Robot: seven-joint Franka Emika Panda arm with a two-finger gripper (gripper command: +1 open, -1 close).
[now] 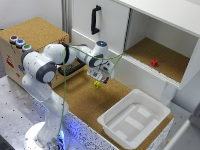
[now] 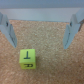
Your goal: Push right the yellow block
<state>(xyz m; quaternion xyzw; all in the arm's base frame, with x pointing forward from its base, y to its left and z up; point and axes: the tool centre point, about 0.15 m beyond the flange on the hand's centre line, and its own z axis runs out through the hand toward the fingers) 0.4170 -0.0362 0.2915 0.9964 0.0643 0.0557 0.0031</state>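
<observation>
Yellow block (image 1: 97,84) sits on the cork board (image 1: 85,102), just below the gripper (image 1: 102,77), whose fingers (image 2: 8,30) stand wide apart with nothing held; the block lies nearer one finger.

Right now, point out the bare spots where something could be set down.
Bare cork lies between the yellow block and the white bin. The open cabinet shelf is bare beside the red block. It is clear around the gripper, just above the yellow block.
</observation>
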